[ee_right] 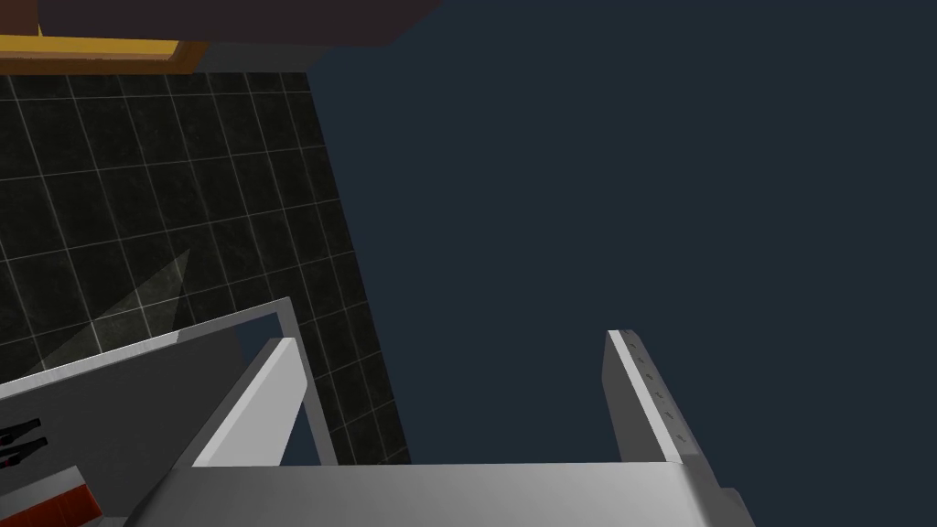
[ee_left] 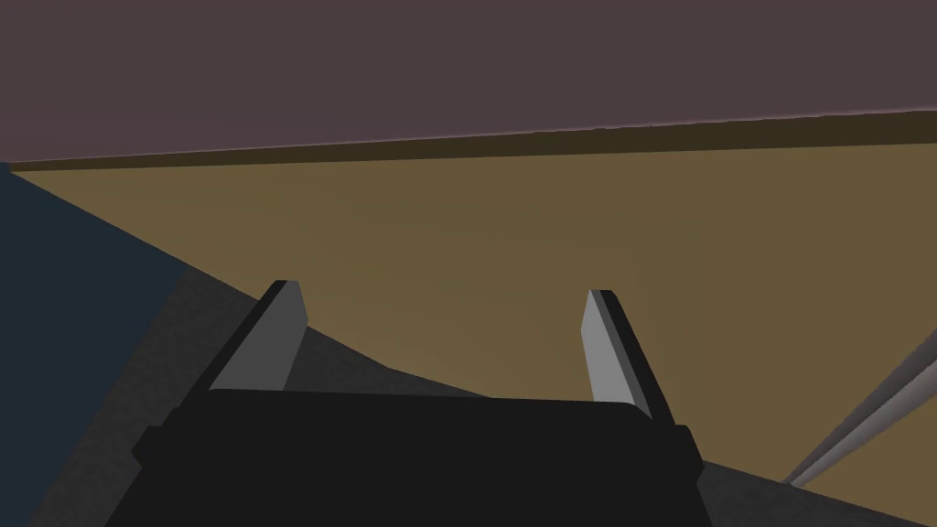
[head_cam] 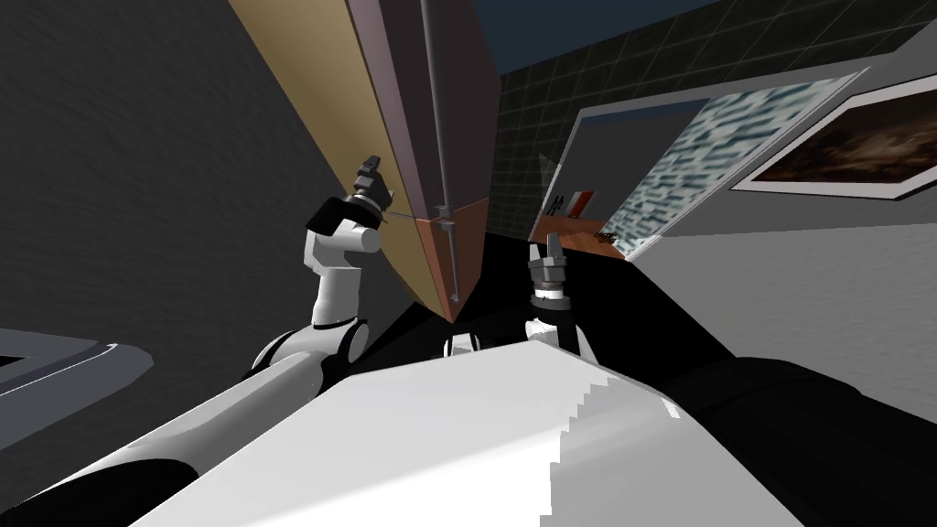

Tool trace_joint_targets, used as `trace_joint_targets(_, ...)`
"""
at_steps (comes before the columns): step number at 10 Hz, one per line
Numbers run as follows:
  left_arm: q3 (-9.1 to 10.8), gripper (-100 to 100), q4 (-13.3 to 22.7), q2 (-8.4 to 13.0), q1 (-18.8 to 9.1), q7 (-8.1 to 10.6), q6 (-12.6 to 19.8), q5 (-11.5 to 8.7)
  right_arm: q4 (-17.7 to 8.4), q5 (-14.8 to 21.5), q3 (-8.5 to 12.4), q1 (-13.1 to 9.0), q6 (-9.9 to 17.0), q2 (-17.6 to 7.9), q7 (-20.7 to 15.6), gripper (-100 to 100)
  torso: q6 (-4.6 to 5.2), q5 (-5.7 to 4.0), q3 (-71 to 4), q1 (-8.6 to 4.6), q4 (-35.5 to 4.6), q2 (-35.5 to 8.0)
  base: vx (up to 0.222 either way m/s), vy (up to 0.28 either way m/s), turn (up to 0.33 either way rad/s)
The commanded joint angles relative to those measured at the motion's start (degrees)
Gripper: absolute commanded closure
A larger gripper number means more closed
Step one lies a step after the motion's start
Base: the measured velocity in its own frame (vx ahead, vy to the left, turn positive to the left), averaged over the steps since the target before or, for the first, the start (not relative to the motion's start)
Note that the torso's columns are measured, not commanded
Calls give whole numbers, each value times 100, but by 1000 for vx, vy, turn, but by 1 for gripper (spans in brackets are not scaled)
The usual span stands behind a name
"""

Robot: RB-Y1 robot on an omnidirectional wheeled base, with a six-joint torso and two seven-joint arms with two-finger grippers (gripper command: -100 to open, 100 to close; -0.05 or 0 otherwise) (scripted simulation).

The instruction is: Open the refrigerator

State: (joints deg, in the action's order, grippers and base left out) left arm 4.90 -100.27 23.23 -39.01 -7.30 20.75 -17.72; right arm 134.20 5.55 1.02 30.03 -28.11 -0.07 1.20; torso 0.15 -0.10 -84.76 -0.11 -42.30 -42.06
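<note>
The refrigerator [head_cam: 437, 101] is a tall box with a mauve-brown front and a tan side [head_cam: 320, 101], and it slants with the whole head view. A thin grey handle bar [head_cam: 438, 128] runs down its front to a bracket, with a shorter handle [head_cam: 451, 265] on the orange-brown lower door. My left gripper [head_cam: 371, 176] is raised at the tan side, left of the handle, and stands open [ee_left: 441, 297] with nothing between its fingers. In the left wrist view it faces the tan side [ee_left: 512, 256] under a mauve band, with a grey bar [ee_left: 869, 421] off to one side. My right gripper [head_cam: 552, 245] is open [ee_right: 450, 340] and empty, right of the refrigerator.
A grey counter edge [head_cam: 64, 361] lies low on the left. A dark tiled wall [head_cam: 549, 101] and a framed opening [head_cam: 622, 174] stand right of the refrigerator, and a picture [head_cam: 851, 146] hangs further right. A black area [head_cam: 512, 284] lies under the refrigerator.
</note>
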Motion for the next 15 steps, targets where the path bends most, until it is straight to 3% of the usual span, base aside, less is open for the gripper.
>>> trace_joint_targets(1,37,-100,215,115,-402,-69,401,-178,0,0,0,0,0,0,0,0,7,-5,-4,-6,-3,4,9,-36,48)
trace_joint_targets(4,37,-100,215,115,-753,-69,569,-178,0,0,0,0,0,0,0,0,31,-23,-26,-31,-7,31,7,-18,18)
trace_joint_targets(5,69,-100,418,208,-930,-134,888,-325,0,0,0,0,0,0,0,0,29,-24,-29,-36,-5,34,36,-35,52)
trace_joint_targets(7,69,-100,418,208,-1230,-134,992,-325,0,0,0,0,0,0,0,0,38,-30,-51,-48,2,60,5,-31,38)
trace_joint_targets(8,69,-100,418,208,-1247,-134,992,-325,0,0,0,0,0,0,0,0,50,-38,-47,-54,-7,53,-2,-1,-19)
trace_joint_targets(9,102,-100,623,295,-1402,-205,1352,-464,0,0,0,0,0,0,0,0,44,-36,-42,-55,-6,47,16,-26,40)
trace_joint_targets(12,102,-100,623,295,-1727,-205,1409,-464,0,0,0,0,0,0,0,0,56,-45,-58,-68,-3,67,11,-21,22)
trace_joint_targets(13,136,-100,829,376,-1863,-281,1723,-593,0,0,0,0,0,0,0,0,66,-51,-67,-75,-4,74,18,-30,35)
trace_joint_targets(15,136,-100,829,376,-2159,-281,1818,-593,0,0,0,0,0,0,0,0,61,-50,-73,-79,4,86,21,-24,37)
